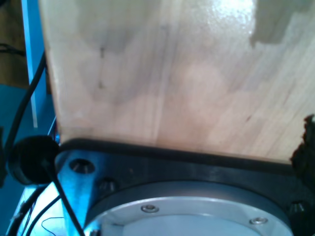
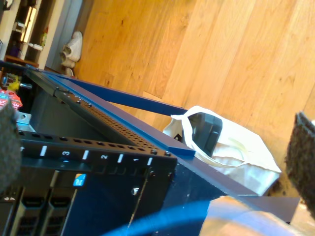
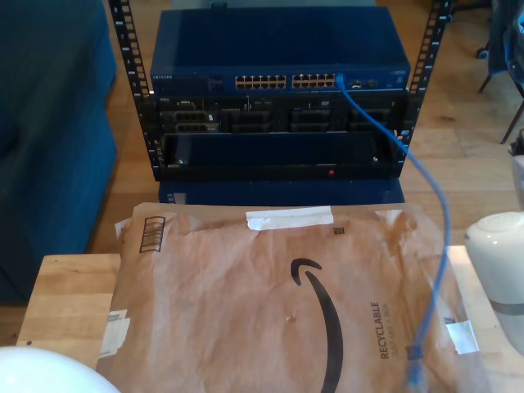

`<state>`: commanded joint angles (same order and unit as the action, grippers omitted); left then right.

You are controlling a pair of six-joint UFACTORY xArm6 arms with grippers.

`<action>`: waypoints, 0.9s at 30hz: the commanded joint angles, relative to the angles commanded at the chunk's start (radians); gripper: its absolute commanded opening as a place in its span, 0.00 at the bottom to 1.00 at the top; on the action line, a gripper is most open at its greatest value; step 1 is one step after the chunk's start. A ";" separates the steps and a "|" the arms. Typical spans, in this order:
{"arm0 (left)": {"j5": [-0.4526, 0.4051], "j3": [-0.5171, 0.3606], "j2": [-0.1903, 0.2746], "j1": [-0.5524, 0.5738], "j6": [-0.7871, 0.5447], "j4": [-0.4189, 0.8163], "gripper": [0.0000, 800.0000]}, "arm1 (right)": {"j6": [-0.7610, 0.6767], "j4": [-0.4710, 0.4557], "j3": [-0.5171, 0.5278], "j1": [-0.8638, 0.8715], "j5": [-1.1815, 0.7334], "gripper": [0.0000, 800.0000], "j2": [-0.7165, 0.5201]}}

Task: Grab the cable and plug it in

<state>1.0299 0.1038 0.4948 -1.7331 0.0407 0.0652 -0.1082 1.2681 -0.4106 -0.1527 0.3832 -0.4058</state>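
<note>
The bright blue cable (image 3: 443, 237) has one end in a port at the exterior view's right of the blue switch (image 3: 278, 49). It hangs down and runs over the brown paper mailer (image 3: 270, 303), and its loose plug end (image 3: 413, 367) lies near the front. My second gripper (image 2: 155, 157) is open, with dark pads (image 2: 301, 162) wide apart. A blurred blue arc (image 2: 167, 216), apparently the cable, sits close below it. My first gripper (image 1: 155, 147) is open over bare wood, with one pad (image 1: 306, 142) showing and nothing between the fingers.
The switch sits in a black rack (image 3: 278, 123) on the wooden floor beyond the wooden table (image 3: 65, 295). White arm parts show at the exterior view's bottom left (image 3: 41, 372) and right edge (image 3: 499, 270). A white bag (image 2: 231, 157) lies on the floor. A black base plate (image 1: 197, 172) sits on the table.
</note>
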 joint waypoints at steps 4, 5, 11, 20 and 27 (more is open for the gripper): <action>0.000 0.000 0.000 0.000 0.000 0.000 1.00 | 0.077 0.006 -0.014 0.057 -0.040 0.95 -0.005; 0.000 0.000 0.000 0.000 0.000 0.000 1.00 | 0.107 0.006 -0.015 0.087 -0.071 0.95 -0.008; 0.000 0.000 0.000 0.000 0.000 0.000 1.00 | 0.233 -0.003 -0.044 0.345 -0.292 0.98 -0.023; 0.000 0.000 0.000 0.000 0.000 0.000 1.00 | 0.373 -0.008 -0.035 0.643 -0.601 0.99 -0.052; 0.000 0.000 0.000 0.002 0.000 0.000 1.00 | 0.433 -0.078 -0.052 0.882 -0.833 0.99 -0.051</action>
<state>1.0299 0.1038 0.4948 -1.7315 0.0407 0.0652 0.3245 1.1899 -0.4628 0.7296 -0.4499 -0.4565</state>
